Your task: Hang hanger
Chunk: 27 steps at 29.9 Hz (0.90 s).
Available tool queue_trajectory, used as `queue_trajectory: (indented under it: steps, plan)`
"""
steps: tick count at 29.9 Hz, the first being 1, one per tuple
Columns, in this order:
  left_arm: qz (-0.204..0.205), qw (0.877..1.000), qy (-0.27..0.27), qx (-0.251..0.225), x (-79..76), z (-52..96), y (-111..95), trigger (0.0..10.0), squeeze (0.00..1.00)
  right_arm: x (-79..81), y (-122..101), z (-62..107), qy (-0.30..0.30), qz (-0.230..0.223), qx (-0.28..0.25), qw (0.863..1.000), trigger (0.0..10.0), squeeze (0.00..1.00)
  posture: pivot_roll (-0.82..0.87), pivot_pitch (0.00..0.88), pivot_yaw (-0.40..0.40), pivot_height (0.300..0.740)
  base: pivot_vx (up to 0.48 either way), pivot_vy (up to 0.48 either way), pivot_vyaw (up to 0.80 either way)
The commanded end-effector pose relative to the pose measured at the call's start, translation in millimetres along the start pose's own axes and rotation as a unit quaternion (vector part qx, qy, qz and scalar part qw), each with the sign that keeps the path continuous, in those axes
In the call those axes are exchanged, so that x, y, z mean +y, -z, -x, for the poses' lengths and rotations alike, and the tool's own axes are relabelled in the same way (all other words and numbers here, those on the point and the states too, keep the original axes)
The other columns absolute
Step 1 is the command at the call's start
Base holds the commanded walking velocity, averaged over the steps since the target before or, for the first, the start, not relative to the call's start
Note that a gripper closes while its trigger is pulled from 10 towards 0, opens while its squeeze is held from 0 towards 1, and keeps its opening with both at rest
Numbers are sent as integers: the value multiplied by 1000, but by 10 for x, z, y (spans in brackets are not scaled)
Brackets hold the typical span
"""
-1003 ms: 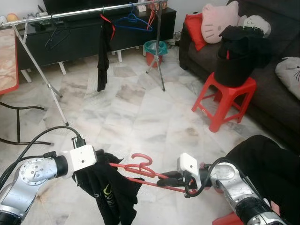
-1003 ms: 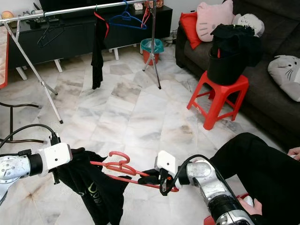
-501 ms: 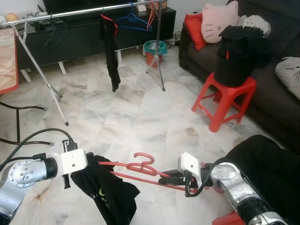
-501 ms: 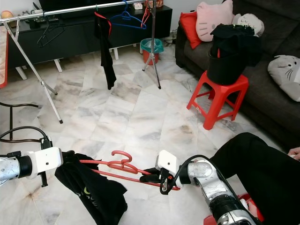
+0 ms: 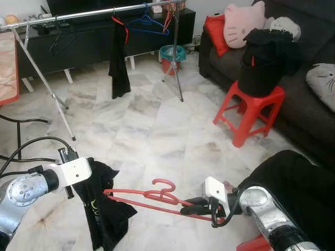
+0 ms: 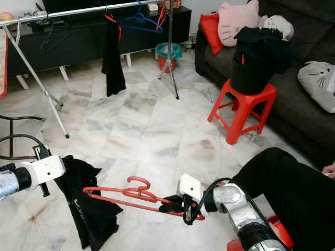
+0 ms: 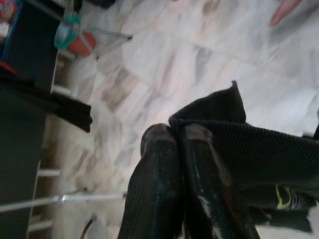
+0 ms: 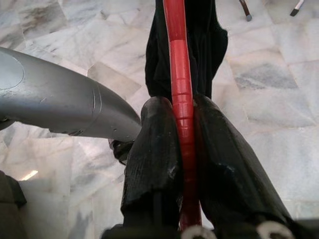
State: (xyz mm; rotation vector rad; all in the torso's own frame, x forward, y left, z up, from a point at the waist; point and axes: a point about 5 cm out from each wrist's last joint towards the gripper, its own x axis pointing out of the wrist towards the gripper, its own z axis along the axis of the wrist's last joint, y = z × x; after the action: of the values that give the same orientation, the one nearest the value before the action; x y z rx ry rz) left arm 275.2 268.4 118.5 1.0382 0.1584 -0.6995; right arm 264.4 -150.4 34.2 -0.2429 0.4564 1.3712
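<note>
Left eye view shows the red hanger (image 5: 152,197) held low over the marble floor (image 5: 157,125), its long axis running nearly level from the right gripper (image 5: 189,210) across to the black garment (image 5: 102,209), with the hook curling upward at mid-length. Its far end sits in front of the garment; its near end passes between the right gripper's two black fingers (image 8: 154,154), which are closed tight on the red bar, one finger on each side of it, as the right wrist view confirms. The left gripper (image 7: 177,149) is on the far side of the garment from the hanger's gripped end; its fingers are pressed together, pinching a fold of the ribbed black cloth at its upper edge, and the rest of the garment hangs below toward the floor. Beyond the hanger, well apart from it, stands the drying rack (image 5: 68,18) carrying a blue hanger (image 5: 148,26) and a dark hanging cloth (image 5: 119,63). Further along from the rack, a red stool (image 5: 251,107) supports a black basket (image 5: 264,57) beside the dark sofa (image 5: 309,115).
</note>
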Motion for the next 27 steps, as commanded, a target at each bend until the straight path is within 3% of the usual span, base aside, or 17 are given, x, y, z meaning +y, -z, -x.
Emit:
queue_trajectory:
  steps: [1, 6, 11, 14, 16, 17, 18, 19, 21, 22, 23, 24, 25, 27]
  plan:
    - [-7, 1000, -16, 6, 49, 1, 15, 0, 0, -46, -106, 2, 8, 18, -15, 1000, 0, 0, 71, 59, -32, 740, 0, 0, 0]
    - [11, 998, -33, 45, -41, -22, 151, 0, 0, -135, -270, 8, 51, 6, -79, 996, 0, 0, 69, 61, -31, 740, 0, 0, 0]
    - [31, 996, -49, 71, -109, -16, 243, 0, 0, -141, -304, 55, 69, -1, -104, 992, 0, 0, 66, 60, -31, 740, 0, 0, 0]
    - [69, 990, -87, 84, -75, -32, 291, 0, 0, -145, -292, 63, 89, -3, -109, 990, 0, 0, 66, 59, -31, 740, 0, 0, 0]
    - [126, 978, -137, 92, -34, -46, 331, 0, 0, -185, -303, 58, 128, -4, -119, 985, 0, 0, 62, 56, -29, 740, 0, 0, 0]
    - [157, 970, -160, 93, -23, -52, 348, 0, 0, -214, -312, 56, 152, -5, -125, 980, 4275, 0, 62, 56, -29, 740, 0, 0, 0]
    - [191, 959, -188, 90, -11, -59, 356, 2902, 0, -251, -324, 56, 181, -9, -131, 975, 10000, 0, 59, 55, -28, 740, 0, 0, 0]
    - [239, 942, -222, 75, -4, -73, 344, 10000, 0, -304, -345, 63, 227, -12, -143, 963, 10000, 0, 59, 55, -28, 740, 0, 0, 0]
    - [269, 932, -235, 59, -14, -86, 315, 10000, 0, -327, -356, 69, 251, -22, -153, 956, 10000, 0, 54, 55, -27, 740, 0, 0, 0]
    - [315, 910, -265, 44, -16, -97, 292, 10000, 0, -360, -369, 87, 288, -29, -167, 942, 10000, 0, 55, 55, -28, 740, 0, 0, 0]
    - [326, 904, -273, 41, -16, -99, 289, 10000, 0, -367, -372, 92, 297, -30, -170, 939, 10000, 0, 55, 55, -28, 740, 0, 0, 0]
    - [348, 894, -282, 24, -15, -117, 246, 10000, 0, -397, -376, 112, 324, -42, -181, 927, 10000, 0, 55, 55, -28, 740, 0, 0, 0]
    - [392, 870, -299, -12, -4, -156, 157, 10000, 0, -449, -384, 153, 372, -59, -197, 905, 10000, 0, 54, 55, -28, 740, 0, 0, 0]
    - [421, 851, -312, -37, 12, -181, 91, 10000, 0, -485, -388, 183, 404, -72, -208, 888, 10000, 0, 54, 55, -28, 740, 0, 0, 0]
